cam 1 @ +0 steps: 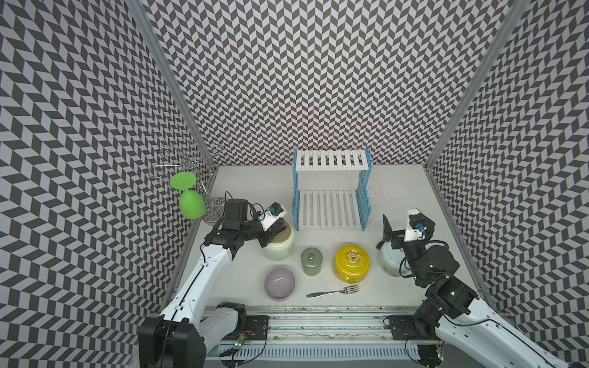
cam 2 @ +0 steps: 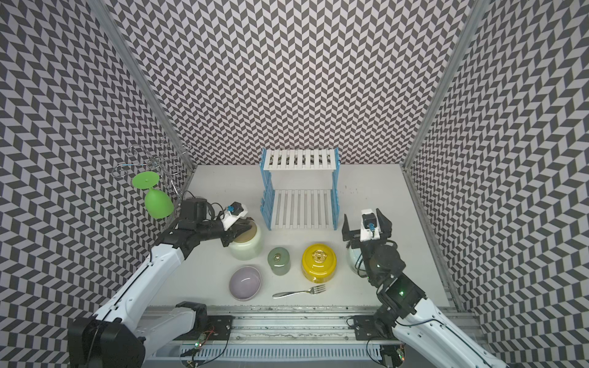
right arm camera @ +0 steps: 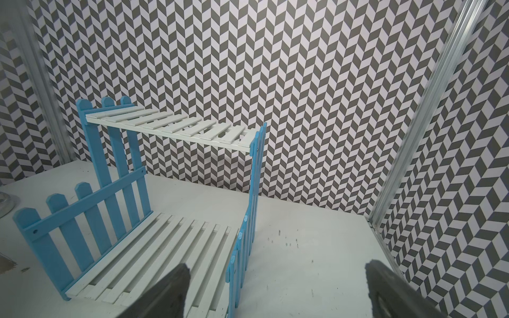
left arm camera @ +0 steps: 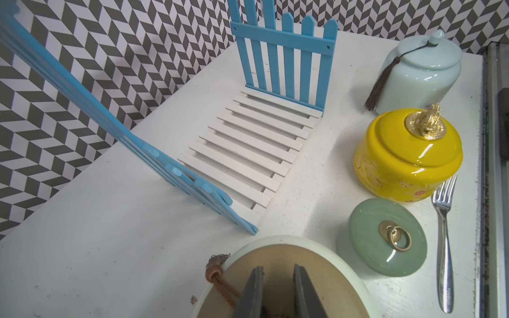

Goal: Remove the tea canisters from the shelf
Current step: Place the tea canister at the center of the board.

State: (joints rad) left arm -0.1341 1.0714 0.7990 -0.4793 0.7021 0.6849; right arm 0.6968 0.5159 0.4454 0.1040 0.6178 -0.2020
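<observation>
Standing off the shelf (cam 1: 331, 208) — all tea canisters (cam 1: 351, 263)

The left arm (cam 1: 207, 270) stretches forward from its base, with the wrist bent toward the right arm (cam 2: 427, 331). The left gripper (cam 1: 280, 228) tilts slightly down, and its 2 fingers (left arm camera: 252, 289) are almost together. The right arm is folded, with its forearm raised. The right gripper (cam 2: 364, 221) points forward, and its 2 fingers (right arm camera: 168, 291) are spread wide apart.

Grey-and-white chevron walls (cam 1: 318, 79) enclose a white, seemingly scuffed tabletop (cam 1: 255, 184) on three sides.
</observation>
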